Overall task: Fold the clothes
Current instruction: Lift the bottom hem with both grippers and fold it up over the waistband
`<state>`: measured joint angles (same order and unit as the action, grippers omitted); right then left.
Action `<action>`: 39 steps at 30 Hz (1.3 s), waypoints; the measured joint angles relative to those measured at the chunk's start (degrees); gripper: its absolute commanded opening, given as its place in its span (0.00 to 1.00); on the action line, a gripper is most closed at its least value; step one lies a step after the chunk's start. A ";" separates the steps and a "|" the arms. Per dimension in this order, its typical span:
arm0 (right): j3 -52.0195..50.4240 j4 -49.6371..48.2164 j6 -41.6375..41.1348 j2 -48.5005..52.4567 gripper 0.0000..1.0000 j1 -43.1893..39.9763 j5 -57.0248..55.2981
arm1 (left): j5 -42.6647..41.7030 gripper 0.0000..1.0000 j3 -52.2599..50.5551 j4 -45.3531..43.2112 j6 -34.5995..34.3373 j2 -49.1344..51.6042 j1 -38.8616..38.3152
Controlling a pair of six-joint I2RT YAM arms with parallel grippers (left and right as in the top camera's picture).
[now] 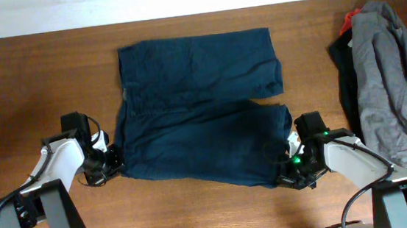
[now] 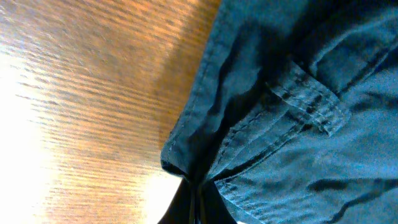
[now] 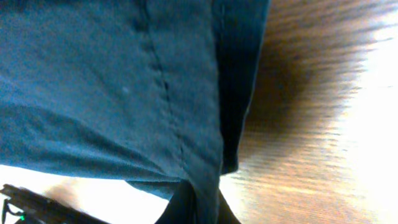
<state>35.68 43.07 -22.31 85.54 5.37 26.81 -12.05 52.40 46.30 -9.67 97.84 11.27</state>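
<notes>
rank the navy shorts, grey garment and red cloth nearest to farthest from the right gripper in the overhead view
1. navy shorts, leg hem pinched in the right gripper.
2. grey garment, heaped off to its right.
3. red cloth, peeking out at the far end of that heap.

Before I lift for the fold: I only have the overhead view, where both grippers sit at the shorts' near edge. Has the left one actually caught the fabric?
Observer: Yes. The left wrist view shows the left gripper shut on the navy shorts, at the waistband corner.
Operator: And the right one?
Observer: The right wrist view shows the right gripper shut on the hem corner of the near leg.
Operator: Pinched squarely?
Observer: A stitched line runs down the fabric into the pinch.
</notes>
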 measured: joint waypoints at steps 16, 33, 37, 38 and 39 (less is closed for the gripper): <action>20.46 26.05 2.21 -14.95 0.04 0.00 -8.85 | -1.51 0.00 1.73 14.38 2.16 -24.22 -0.04; 36.65 27.02 3.54 -14.78 0.04 0.17 -11.15 | -0.76 0.00 8.59 17.68 0.39 -39.39 -0.04; 36.76 20.39 4.57 -8.11 0.04 0.39 -11.15 | -0.68 0.00 8.63 12.66 0.11 -34.36 -0.09; 36.76 17.97 4.76 -5.97 0.04 0.44 -11.10 | -0.63 0.00 8.66 11.43 -0.02 -32.92 -0.15; 36.76 15.80 5.01 -4.11 0.04 0.44 -11.06 | -0.55 0.00 8.68 10.08 -0.07 -31.19 -0.24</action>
<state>72.44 58.87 -17.30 81.43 5.80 15.75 -12.60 61.08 56.38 -9.74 66.65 11.03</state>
